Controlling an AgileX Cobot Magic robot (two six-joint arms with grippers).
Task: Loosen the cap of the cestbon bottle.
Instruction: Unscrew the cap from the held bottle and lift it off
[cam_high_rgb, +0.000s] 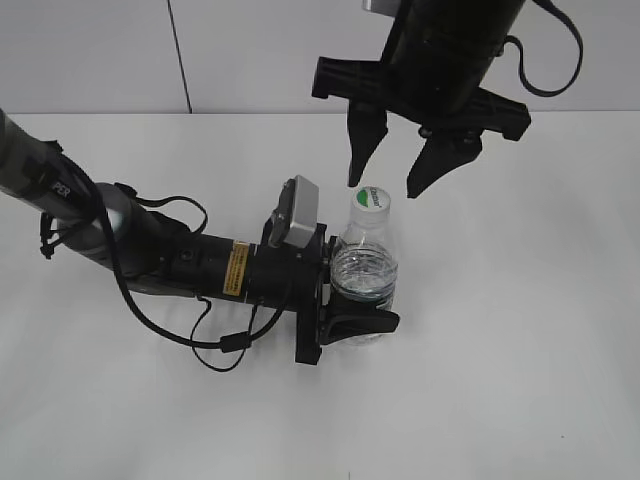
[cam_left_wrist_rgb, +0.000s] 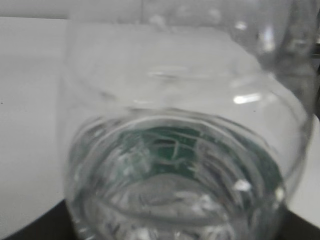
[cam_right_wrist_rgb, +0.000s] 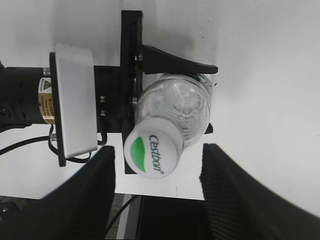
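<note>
Cap sits just below the spread right pincer; left pincer clamps the cestbon bottle.

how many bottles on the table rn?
1. The cestbon bottle stands upright near the table's middle, clamped by the left gripper, its cap just below the open right gripper. Nothing suggests another hidden one.

White cap with a green half-patch, clear bottle, my black fingers, white desk.
</note>
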